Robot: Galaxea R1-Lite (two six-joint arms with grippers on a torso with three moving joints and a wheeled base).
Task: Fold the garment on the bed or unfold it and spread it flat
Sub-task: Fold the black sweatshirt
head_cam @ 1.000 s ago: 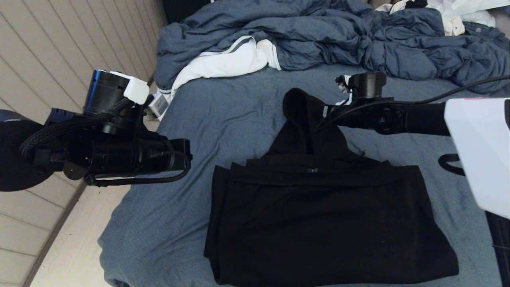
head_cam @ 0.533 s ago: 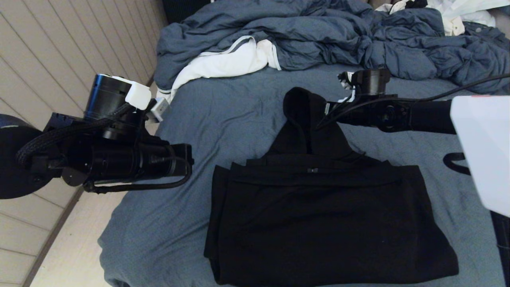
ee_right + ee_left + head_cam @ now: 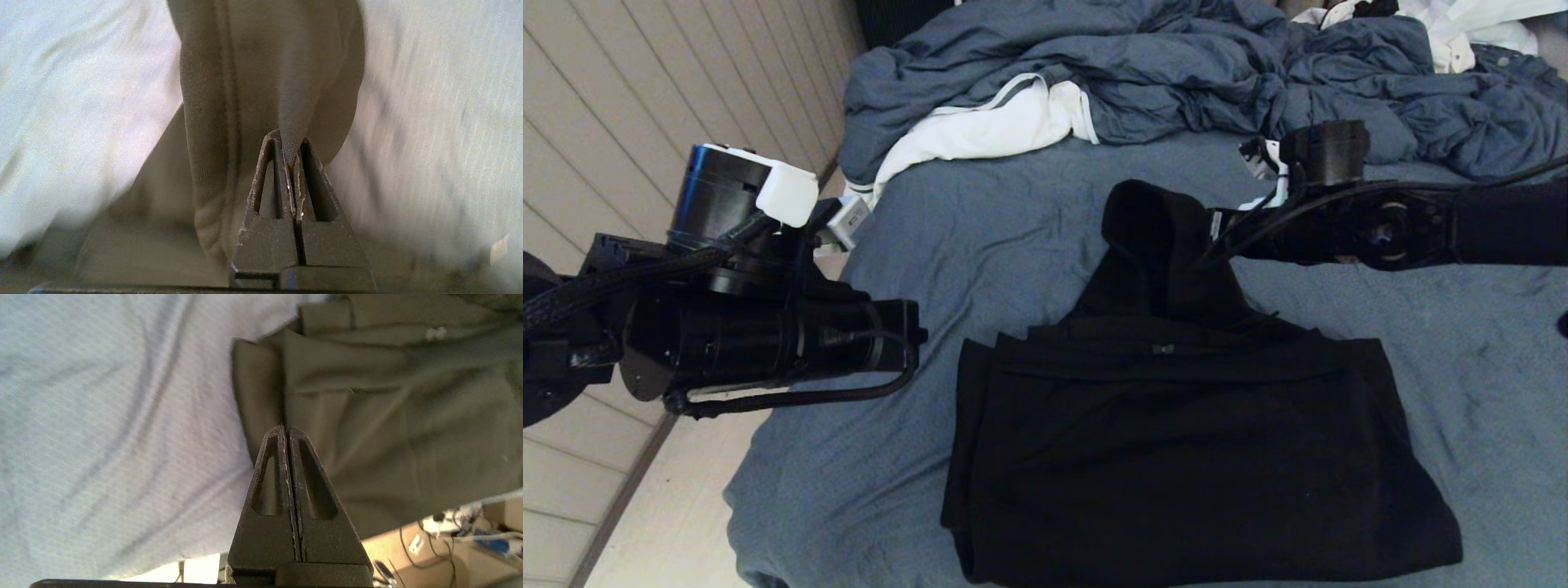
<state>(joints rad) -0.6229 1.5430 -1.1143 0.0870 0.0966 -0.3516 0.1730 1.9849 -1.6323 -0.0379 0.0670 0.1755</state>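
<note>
The black hoodie [image 3: 1176,457] lies folded into a broad rectangle on the blue-grey bed [image 3: 980,245], its hood [image 3: 1152,237] stretched out toward the far side. My right gripper [image 3: 291,143] is shut on a pinch of hood fabric [image 3: 294,114]; in the head view it sits at the hood's right edge [image 3: 1213,241]. My left gripper [image 3: 286,428] is shut with nothing in it and hovers above the hoodie's left edge [image 3: 261,400]. The left arm [image 3: 768,343] hangs over the bed's left side.
A rumpled blue-grey duvet [image 3: 1176,73] is heaped along the far side of the bed. A white cloth with grey trim [image 3: 988,126] lies at its left end. Pale panelled wall and floor [image 3: 645,506] run along the bed's left edge.
My right gripper has moved to the right and slightly farther away, keeping hold of the hood. The left arm has shifted a little to the left and nearer.
</note>
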